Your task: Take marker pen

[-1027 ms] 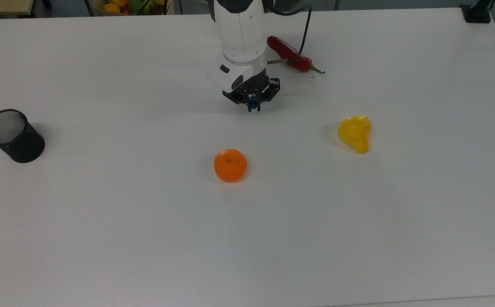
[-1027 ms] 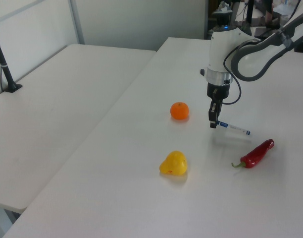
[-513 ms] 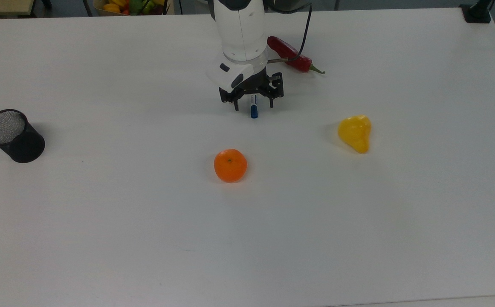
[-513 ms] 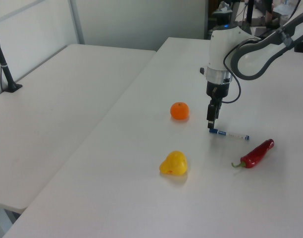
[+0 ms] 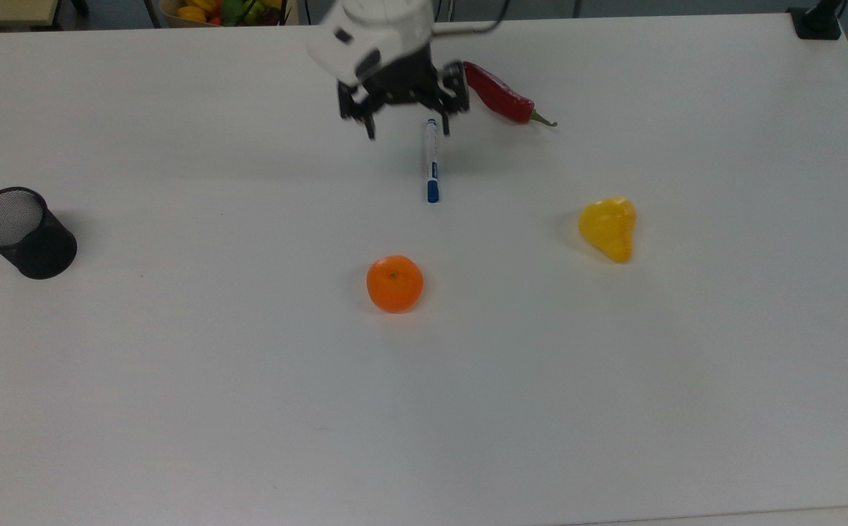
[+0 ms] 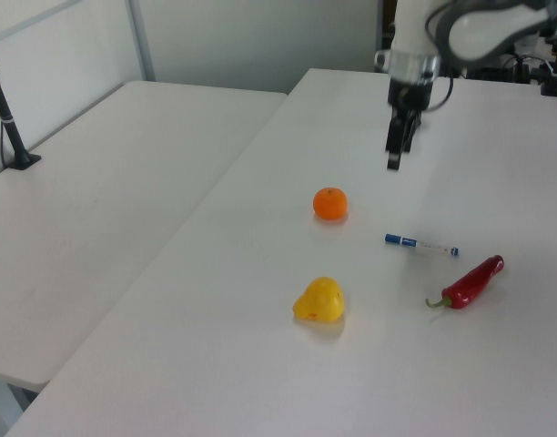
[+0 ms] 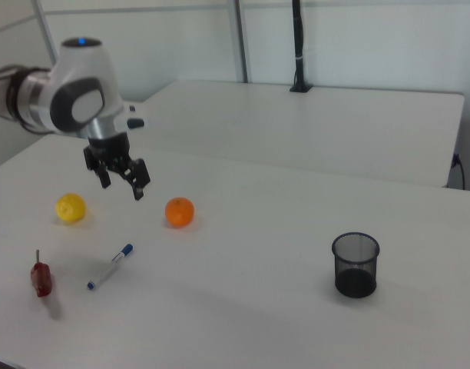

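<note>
The marker pen [image 5: 432,161], white-barrelled with a blue cap, lies flat on the white table [image 5: 175,409], its cap pointing toward the orange. It also lies between the orange and the red chilli in the left view [image 6: 421,244] and in the right view [image 7: 110,267]. My gripper [image 5: 407,128] hangs open and empty, lifted well above the table near the pen's tail end. Seen from the left view, the gripper [image 6: 393,157] is high over the table, and in the right view the gripper [image 7: 122,184] has its fingers spread wide.
A red chilli [image 5: 500,95] lies just beside the pen's tail. An orange [image 5: 394,283] sits mid-table and a yellow pear-shaped fruit [image 5: 608,228] lies at the top view's right. A black mesh cup [image 5: 24,232] stands at the top view's far left.
The gripper was shut on the pen's capped end, then opened and let it go. It has since risen and drawn back, leaving the pen flat on the table.
</note>
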